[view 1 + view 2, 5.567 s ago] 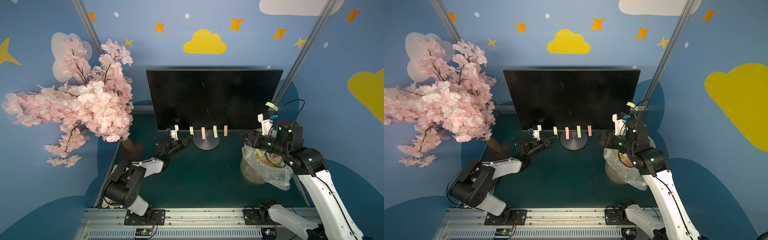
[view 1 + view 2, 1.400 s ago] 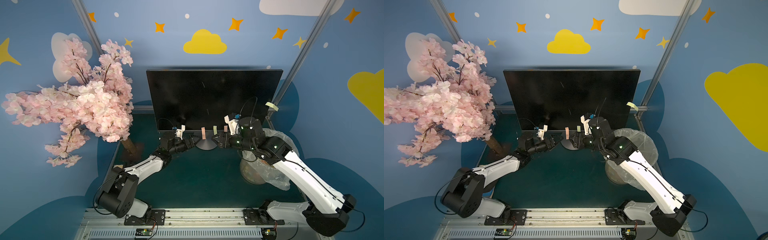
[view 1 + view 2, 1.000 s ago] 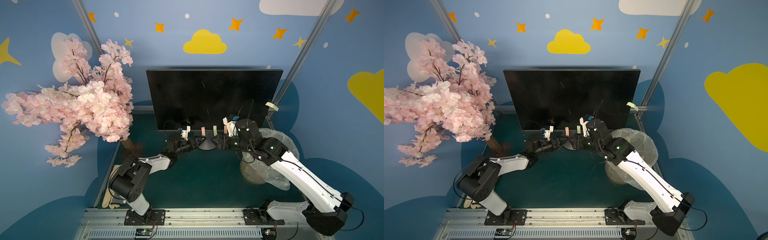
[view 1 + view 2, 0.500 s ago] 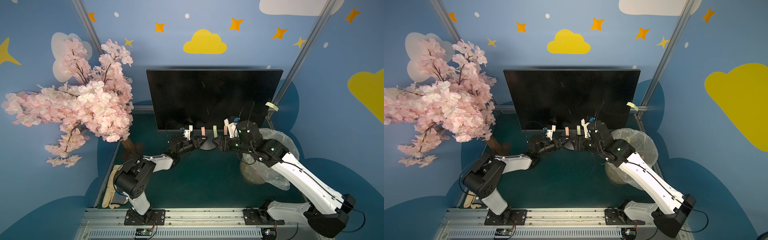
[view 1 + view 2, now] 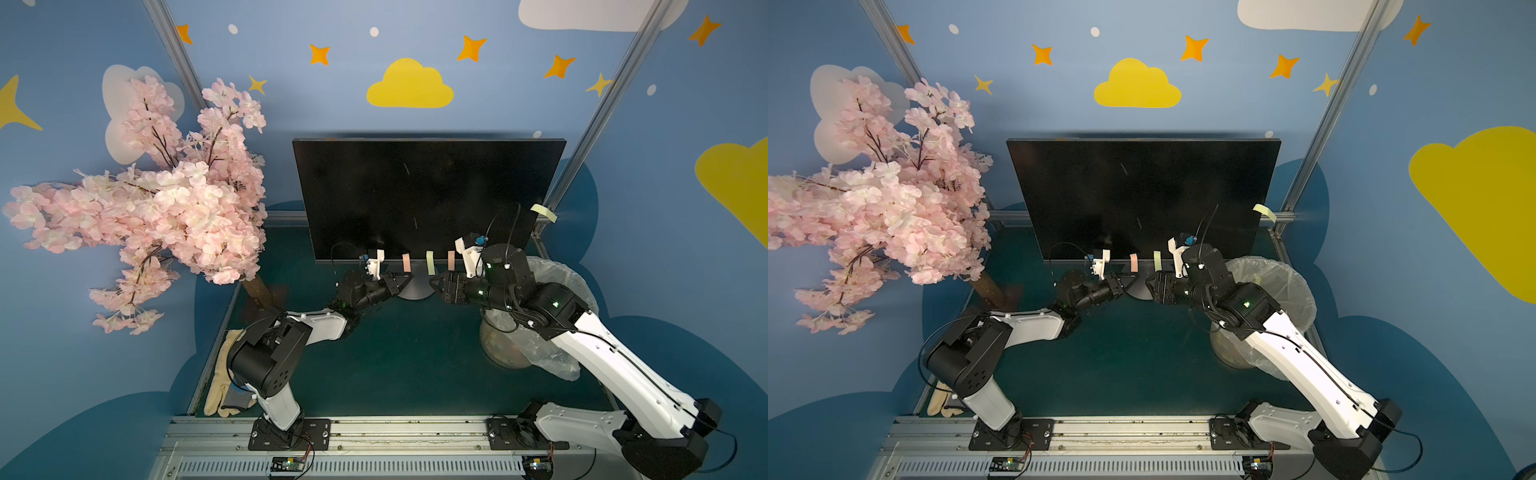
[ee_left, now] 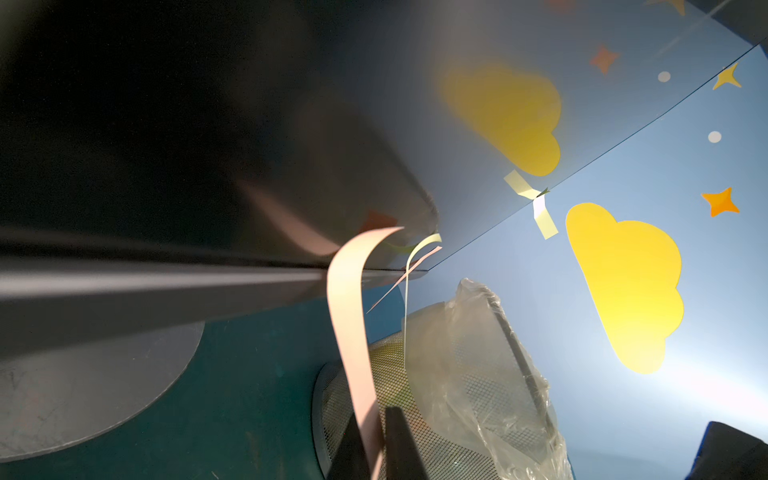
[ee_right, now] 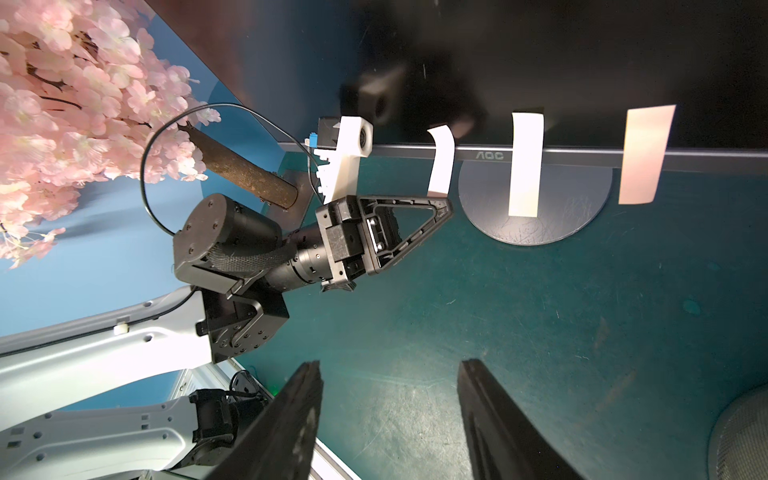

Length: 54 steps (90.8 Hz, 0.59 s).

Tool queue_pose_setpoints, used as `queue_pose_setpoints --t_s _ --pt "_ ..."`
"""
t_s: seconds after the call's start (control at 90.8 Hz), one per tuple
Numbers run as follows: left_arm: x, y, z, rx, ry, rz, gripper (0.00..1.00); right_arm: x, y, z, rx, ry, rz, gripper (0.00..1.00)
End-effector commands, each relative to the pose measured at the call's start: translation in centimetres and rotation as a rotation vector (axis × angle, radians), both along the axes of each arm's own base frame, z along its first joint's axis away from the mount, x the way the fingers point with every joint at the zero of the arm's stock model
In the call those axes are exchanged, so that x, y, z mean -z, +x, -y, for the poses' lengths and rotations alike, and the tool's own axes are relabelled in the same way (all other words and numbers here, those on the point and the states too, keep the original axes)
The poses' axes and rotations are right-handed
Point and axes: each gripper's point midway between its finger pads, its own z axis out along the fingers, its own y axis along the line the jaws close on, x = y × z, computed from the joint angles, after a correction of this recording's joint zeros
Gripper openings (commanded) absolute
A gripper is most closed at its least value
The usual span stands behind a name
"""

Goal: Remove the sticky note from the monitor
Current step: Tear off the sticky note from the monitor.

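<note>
The black monitor point(image 5: 428, 195) stands at the back on its round grey base point(image 7: 536, 216). Three sticky notes hang from its lower bezel: a pink one point(image 5: 407, 262), a green one point(image 5: 430, 262) and an orange-pink one point(image 5: 451, 258). My left gripper point(image 5: 404, 277) is shut on the lower end of the pink note point(image 6: 349, 316), whose top still curls up to the bezel. The strip runs between the two dark fingers of my left gripper point(image 6: 376, 415). My right gripper point(image 5: 434, 283) hovers open just right of the base, nothing between its fingers point(image 7: 307, 374). A pale yellow note point(image 5: 542, 212) sticks out at the monitor's right edge.
A wire-mesh bin lined with a clear bag point(image 5: 557, 274) stands on the right, under my right arm. A pink blossom tree point(image 5: 166, 208) fills the left side, its trunk point(image 5: 255, 286) near the monitor's left corner. Beige gloves point(image 5: 226, 386) lie at the front left edge.
My left gripper slid right along the bezel to the pink note and closed on its lower end. The right arm has moved left to beside the monitor's base and stays open.
</note>
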Motion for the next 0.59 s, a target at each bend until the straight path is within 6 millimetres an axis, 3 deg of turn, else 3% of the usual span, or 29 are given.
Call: queue_pose_setpoints --t_s 0.0,0.231,0.584 --pt "0.3 0.8 -1.3 -0.071 0.008 -0.025 0.03 -0.3 -0.2 0.8 0.014 0.0 0.018 0.58" --pt "-1.2 -0.8 -1.3 -0.058 0.014 -0.009 0.03 -0.7 -0.4 1.4 0.027 0.005 0.029 0.58" --pt "-4.8 -6.3 -0.1 0.027 0.092 0.038 0.03 -1.7 0.2 3.6 0.09 0.03 0.054 0.58"
